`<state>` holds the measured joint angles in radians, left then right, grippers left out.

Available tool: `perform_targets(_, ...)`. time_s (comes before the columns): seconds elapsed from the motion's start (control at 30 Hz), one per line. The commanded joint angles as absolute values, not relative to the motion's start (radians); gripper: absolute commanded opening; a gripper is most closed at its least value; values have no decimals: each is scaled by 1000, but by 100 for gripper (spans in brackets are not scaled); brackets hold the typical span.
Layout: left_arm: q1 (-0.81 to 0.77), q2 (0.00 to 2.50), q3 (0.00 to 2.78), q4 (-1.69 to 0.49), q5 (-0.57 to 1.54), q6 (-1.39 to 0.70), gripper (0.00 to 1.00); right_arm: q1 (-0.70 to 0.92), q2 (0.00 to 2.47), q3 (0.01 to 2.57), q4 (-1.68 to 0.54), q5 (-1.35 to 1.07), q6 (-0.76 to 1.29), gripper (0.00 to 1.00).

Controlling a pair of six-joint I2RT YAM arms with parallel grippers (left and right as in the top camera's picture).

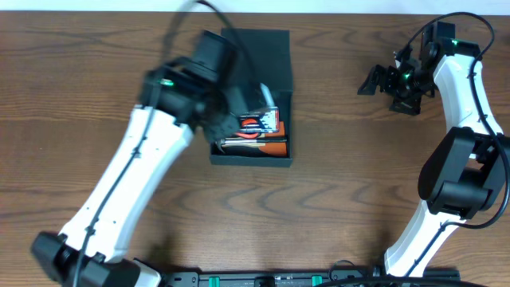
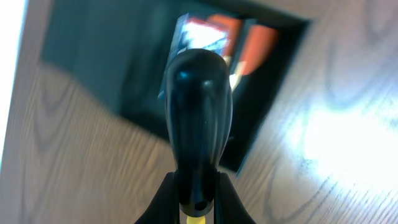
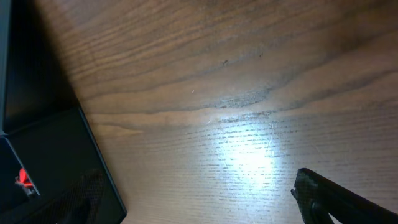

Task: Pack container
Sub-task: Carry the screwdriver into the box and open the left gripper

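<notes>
Black handle in left gripper, container half-hidden

- The box is dark teal-green, matte, stiff card, roughly square, on the wooden table left of centre and towards the far edge.
- It stands open: the flap lid is folded back flat on the far side, still joined at the hinge.
- The base sits square to the table, its near wall upright.
- Inside, orange-red and white contents lie against the right wall; the left part is hidden from above.
- From the left wrist, the box shows blurred, with the orange contents at its corner.
- From the right wrist, a dark corner of the box shows at the left edge.
</notes>
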<state>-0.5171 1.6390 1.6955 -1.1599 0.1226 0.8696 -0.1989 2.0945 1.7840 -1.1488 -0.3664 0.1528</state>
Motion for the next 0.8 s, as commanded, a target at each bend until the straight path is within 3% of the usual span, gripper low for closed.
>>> perform_targets(0.0, -558, 1730, 1703, -1158, 119, 1015, 6, -188, 2106, 1785, -1144, -370, 160, 99)
perform_targets(0.23, -572, 1930, 1703, -993, 51, 1133, 6, -188, 2106, 1784, -1144, -370, 160, 99)
perform_targets(0.57, -544, 2109, 1703, -780, -57, 1173, 17, -188, 2106, 1784, -1150, -370, 160, 99)
perform_targets(0.7, -524, 2107, 1704, -747, -65, 1099, 44, -188, 2106, 1784, -1158, -370, 160, 99)
perform_targets(0.73, -520, 2101, 1706, -740, -73, 1065, 60, -188, 2106, 1785, -1158, -370, 160, 99)
perform_targets(0.77, -518, 2096, 1709, -740, -74, 1041, 98, -188, 2106, 1784, -1158, -370, 160, 99)
